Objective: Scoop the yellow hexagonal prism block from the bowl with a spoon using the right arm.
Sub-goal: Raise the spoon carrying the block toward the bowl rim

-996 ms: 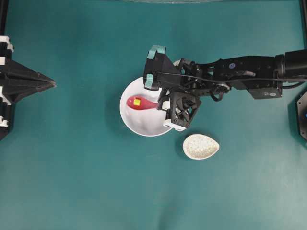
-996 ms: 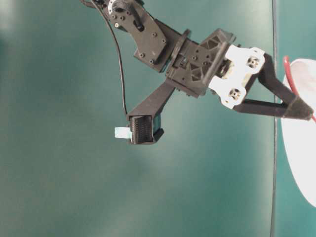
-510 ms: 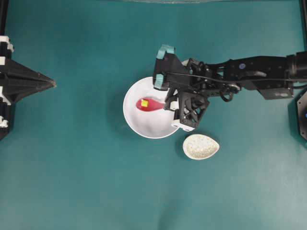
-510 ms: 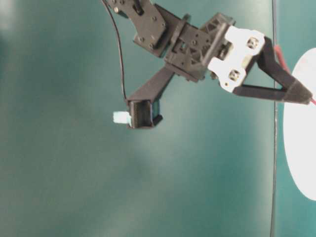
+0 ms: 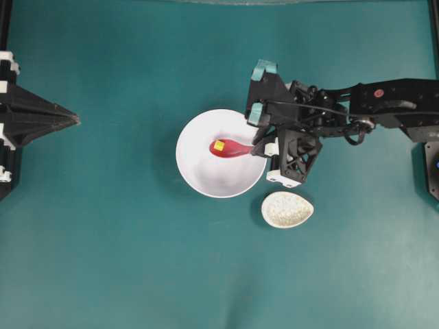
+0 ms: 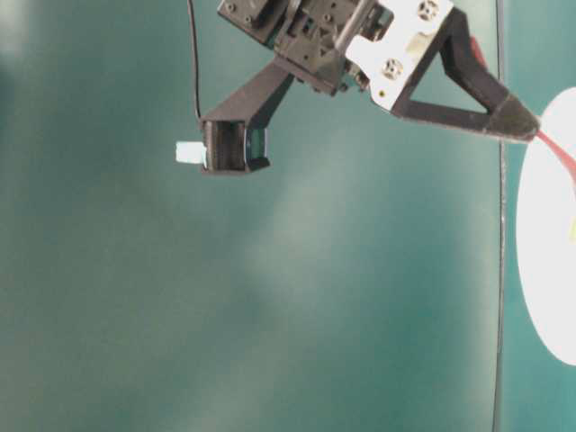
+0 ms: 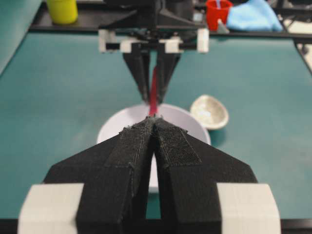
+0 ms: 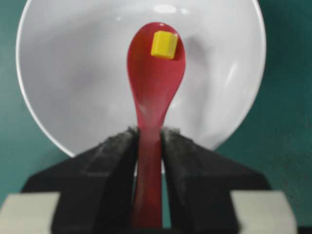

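The white bowl (image 5: 188, 171) stands mid-table. My right gripper (image 5: 260, 149) sits at the bowl's right rim, shut on the handle of the pink-red spoon (image 5: 235, 149). The spoon's scoop reaches left over the bowl's inside. The yellow hexagonal prism block (image 5: 219, 145) lies in the scoop near its tip. In the right wrist view the block (image 8: 164, 44) rests in the spoon (image 8: 155, 78) above the bowl (image 8: 68, 73), and both fingers (image 8: 117, 151) of the right gripper (image 8: 148, 134) press the handle. My left gripper (image 5: 74, 120) is shut and empty at the far left, apart from the bowl.
A small speckled oval rest (image 5: 287, 209) lies just right of and below the bowl, under the right wrist. In the left wrist view a yellow cup (image 7: 63, 9), a red cup (image 7: 217, 12) and a blue cloth (image 7: 253, 14) sit beyond the table's far edge.
My right gripper has drawn back to the right with the spoon, and the block has stayed in the scoop. More of the bowl shows. The left arm has not moved.
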